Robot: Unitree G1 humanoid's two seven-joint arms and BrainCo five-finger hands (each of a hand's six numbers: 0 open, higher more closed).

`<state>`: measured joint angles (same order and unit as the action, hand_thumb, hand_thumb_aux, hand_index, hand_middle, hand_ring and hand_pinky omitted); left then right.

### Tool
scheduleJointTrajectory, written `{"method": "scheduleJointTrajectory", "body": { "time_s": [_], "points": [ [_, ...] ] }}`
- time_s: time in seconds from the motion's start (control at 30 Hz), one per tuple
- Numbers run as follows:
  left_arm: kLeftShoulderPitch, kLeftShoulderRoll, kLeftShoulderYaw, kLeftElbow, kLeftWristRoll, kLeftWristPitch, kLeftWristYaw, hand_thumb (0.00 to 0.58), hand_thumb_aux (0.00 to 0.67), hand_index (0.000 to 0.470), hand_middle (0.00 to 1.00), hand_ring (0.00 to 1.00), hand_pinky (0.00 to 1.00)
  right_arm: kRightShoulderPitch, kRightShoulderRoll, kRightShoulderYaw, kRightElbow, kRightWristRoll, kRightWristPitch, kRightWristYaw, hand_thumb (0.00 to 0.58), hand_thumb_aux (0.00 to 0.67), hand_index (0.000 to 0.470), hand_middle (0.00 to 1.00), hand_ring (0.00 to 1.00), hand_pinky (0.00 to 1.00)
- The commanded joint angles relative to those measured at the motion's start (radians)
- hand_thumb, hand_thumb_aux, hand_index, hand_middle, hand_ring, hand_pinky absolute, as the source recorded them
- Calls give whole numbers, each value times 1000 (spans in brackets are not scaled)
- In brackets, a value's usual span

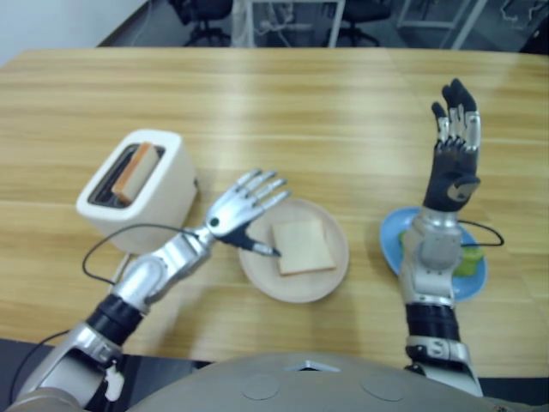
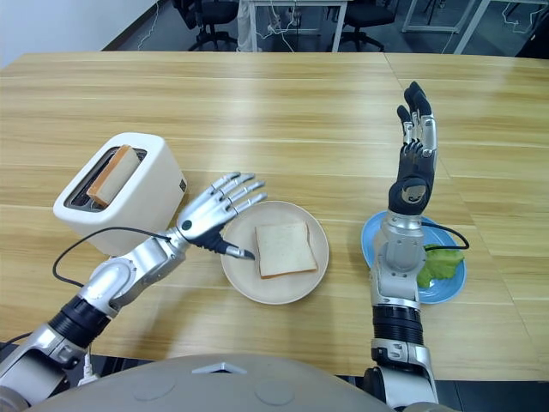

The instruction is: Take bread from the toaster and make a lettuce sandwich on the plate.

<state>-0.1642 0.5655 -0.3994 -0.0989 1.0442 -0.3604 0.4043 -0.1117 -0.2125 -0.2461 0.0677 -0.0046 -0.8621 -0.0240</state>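
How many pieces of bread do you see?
2. One bread slice stands in the toaster; the other slice lies flat on the beige plate. Another could hide inside the toaster.

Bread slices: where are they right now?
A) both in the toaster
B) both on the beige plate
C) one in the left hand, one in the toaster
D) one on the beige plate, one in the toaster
D: one slice lies flat on the beige plate, a second slice stands in the toaster slot, and the left hand beside the plate is open and holds nothing.
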Motion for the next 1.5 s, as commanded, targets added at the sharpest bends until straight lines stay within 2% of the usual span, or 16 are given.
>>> {"method": "scheduleJointTrajectory", "body": {
  "time_s": [0.03, 0.17, 0.33, 0.53, 0.7, 0.97, 1.23, 1.5],
  "points": [
    [-4, -58, 111, -67, -172, 4, 0, 0, 0, 0, 0, 0, 0, 38, -105, -100, 53, -57, 6, 0, 0, 0, 0, 0, 0, 0],
    [-16, -150, 218, -128, -378, -19, -5, 0, 0, 0, 0, 0, 0, 66, -277, -188, 142, -173, 51, -17, 0, 0, 0, 0, 0, 0],
    [-5, -257, 288, -237, -546, -46, -21, 0, 0, 0, 0, 0, 0, 117, -461, -200, 225, -370, 78, -51, 0, 0, 0, 0, 0, 0],
    [15, -344, 332, -355, -639, -44, -68, 0, 0, 0, 0, 0, 0, 220, -655, -135, 263, -651, 143, -119, 0, 0, 0, 0, 0, 0],
    [28, -368, 371, -367, -652, -38, -99, 0, 0, 0, 0, 0, 0, 281, -805, -33, 282, -852, 218, -159, 0, 0, 0, 0, 0, 0],
    [49, -388, 405, -387, -652, -43, -137, 0, 0, 0, 0, 0, 0, 294, -1010, 143, 307, -1021, 277, -162, 0, 0, 0, 0, 0, 0],
    [61, -412, 423, -404, -651, -48, -158, 0, 0, 0, 0, 0, 0, 184, -1086, 335, 374, -1116, 276, -169, 0, 0, 0, 0, 0, 0],
    [80, -426, 437, -417, -646, -55, -172, 0, 0, 0, 0, 0, 0, 125, -1079, 462, 389, -1153, 275, -189, 0, 0, 0, 0, 0, 0]
  ]
}}
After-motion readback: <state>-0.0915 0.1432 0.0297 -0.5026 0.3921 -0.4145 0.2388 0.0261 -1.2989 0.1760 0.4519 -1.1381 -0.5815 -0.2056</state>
